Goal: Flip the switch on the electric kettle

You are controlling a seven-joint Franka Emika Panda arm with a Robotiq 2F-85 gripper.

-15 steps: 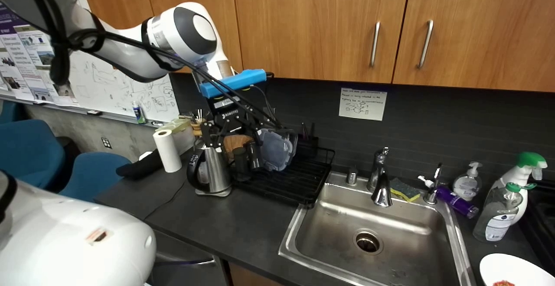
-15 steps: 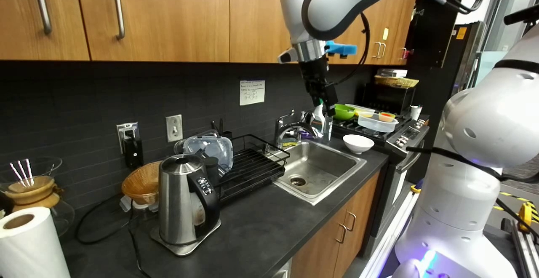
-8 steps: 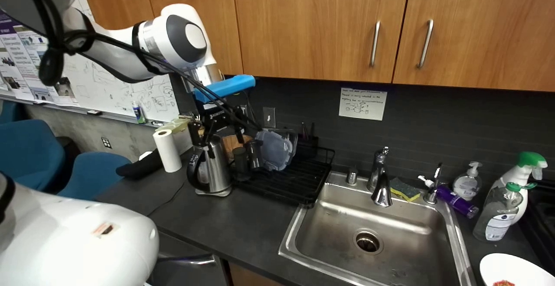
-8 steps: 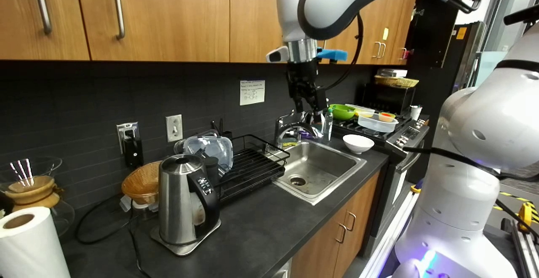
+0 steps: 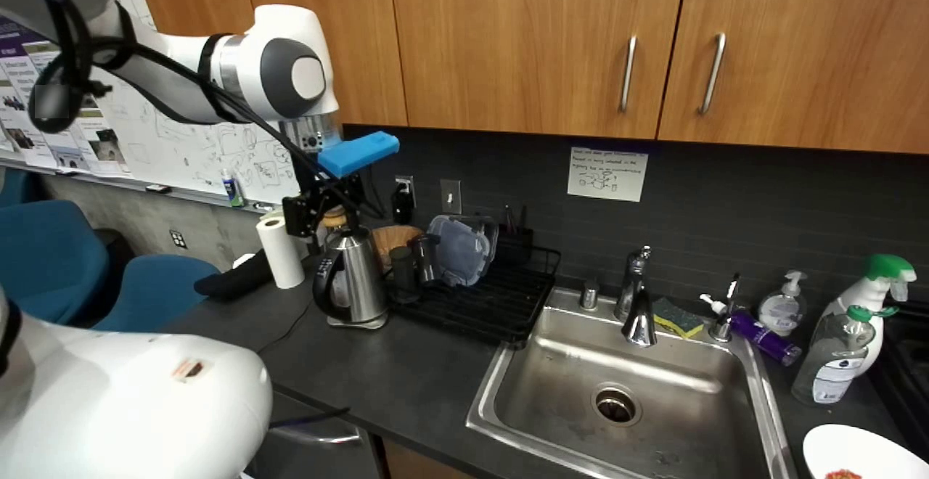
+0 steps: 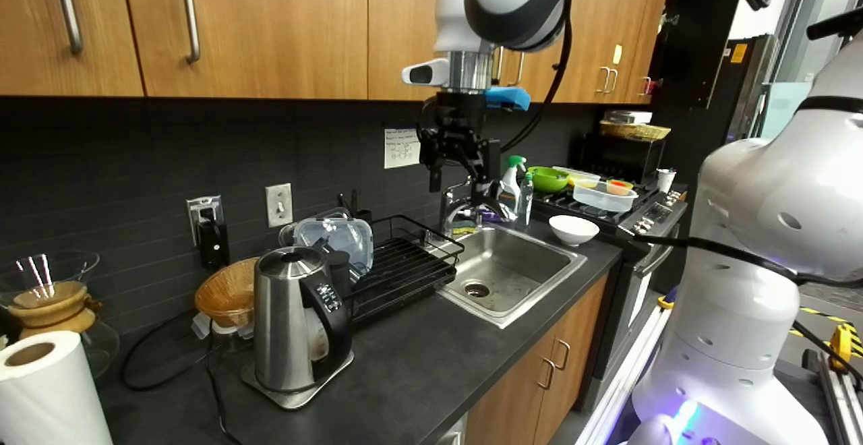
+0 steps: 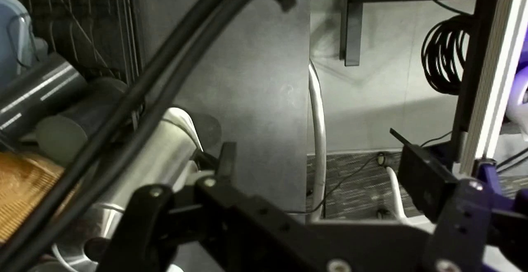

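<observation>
Wooden cabinets point(image 5: 537, 43) right across the top in both exterior views, and underneath, a long dark bench point(image 6: 404, 357). In front of it all, a white-and-grey robot arm point(image 5: 283, 65). Let into the bench, a steel sink point(image 5: 559, 406); hard alongside, a black dish rack point(image 6: 411, 264).

And here, next along: the electric kettle point(image 6: 280, 330)! Upright, shiny, seated on a flat metal base point(image 6: 290, 401) on the bench, between the dish rack and a white paper roll point(image 5: 281, 255). Up above the bench, pointing down from the arm, the tool point(image 7: 317, 152), with fingers point(image 7: 227, 156) spread wide apart. A clear gap between tool and kettle in an exterior view; in the wrist view, overlap with the kettle at the left, by line of sight only.

Just behind the kettle, a round wicker basket point(image 6: 226, 297); at one end of the dish rack, a clear plastic container point(image 6: 344, 239). Away past the sink, a white bowl point(image 6: 573, 232) and a green-headed spray bottle point(image 5: 860, 296). Tilted over at the sink's back corner, a purple bottle point(image 5: 766, 337); tucked in close by, a yellow-and-green sponge point(image 5: 676, 318). Smaller again, on the kettle's black handle point(image 6: 339, 330), a panel point(image 6: 329, 297) of pale markings, too fine to read.
</observation>
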